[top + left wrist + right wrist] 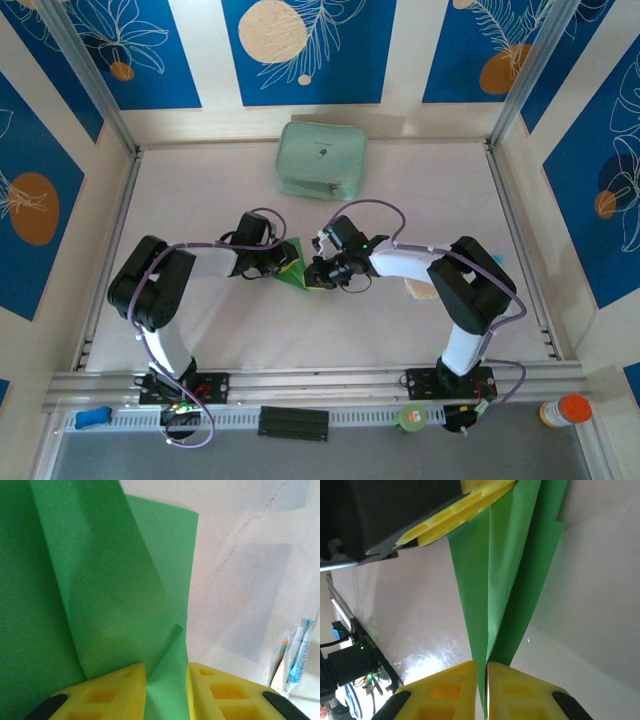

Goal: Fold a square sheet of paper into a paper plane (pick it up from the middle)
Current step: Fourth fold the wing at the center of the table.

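Note:
The bright green paper (pixel 296 275) is folded into a narrow pointed plane with layered creases and is held up between the two arms at mid-table. My right gripper (pixel 316 273) is shut on its thin end; in the right wrist view the yellow fingers (pixel 455 690) pinch the paper (pixel 505 580) in a hairline gap around the gripper's centre (pixel 481 690). My left gripper (pixel 283 264) is at the wider end. In the left wrist view its fingers (pixel 115 690) stand apart, with a flap of the paper (pixel 100 580) running through the gripper's (pixel 166 690) gap.
A pale mint zip pouch (pixel 321 158) lies at the back centre. A beige object (pixel 420 290) sits under the right forearm. On the front rail are a blue item (pixel 92 416), a green roll (pixel 410 417) and an orange-capped bottle (pixel 566 410). Small packets (pixel 297 655) lie on the table.

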You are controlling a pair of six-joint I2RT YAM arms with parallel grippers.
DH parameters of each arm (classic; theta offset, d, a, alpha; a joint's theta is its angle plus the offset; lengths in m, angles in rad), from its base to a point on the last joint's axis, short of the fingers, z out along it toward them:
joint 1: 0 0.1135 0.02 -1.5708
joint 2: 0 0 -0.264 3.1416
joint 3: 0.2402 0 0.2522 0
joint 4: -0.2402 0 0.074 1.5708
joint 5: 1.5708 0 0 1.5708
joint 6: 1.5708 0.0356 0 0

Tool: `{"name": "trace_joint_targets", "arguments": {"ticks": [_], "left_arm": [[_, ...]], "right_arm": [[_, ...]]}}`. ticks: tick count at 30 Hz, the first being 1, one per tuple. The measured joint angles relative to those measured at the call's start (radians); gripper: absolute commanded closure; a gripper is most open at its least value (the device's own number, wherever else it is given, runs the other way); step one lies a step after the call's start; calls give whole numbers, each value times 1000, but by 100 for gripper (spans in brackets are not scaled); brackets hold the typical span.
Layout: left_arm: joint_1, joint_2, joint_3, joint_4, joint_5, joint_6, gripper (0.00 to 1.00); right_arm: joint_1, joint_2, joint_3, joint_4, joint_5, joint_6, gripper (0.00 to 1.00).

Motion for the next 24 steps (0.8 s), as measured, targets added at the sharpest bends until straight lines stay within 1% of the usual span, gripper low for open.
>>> {"name": "trace_joint_targets", "arguments": {"ticks": [2,5,8,11,14,16,19,24], "left_arm": [[-1,-3,0,-8,-3,0,70],[-2,-5,0,-15,-6,0,70],[-2,-6,1,-19,-6,0,70],[-2,-6,2,-22,-7,0,70],[-2,-6,5,-26,-7,0,70],[-2,-6,5,-27,-8,0,70],[-2,-6,7,-33,-10,0,70],[-2,-9,8,-40,-11,0,70]], "right_arm": [[0,-2,-4,-6,18,3,86],[-5,-35,-45,-11,49,5,79],[-19,-100,-101,-42,81,3,77],[-28,-144,-115,-57,96,2,76],[-23,-157,-105,-41,90,-3,78],[-12,-142,-76,-35,77,-9,82],[6,-84,-12,0,55,-11,86],[17,24,55,35,46,-8,87]]}}
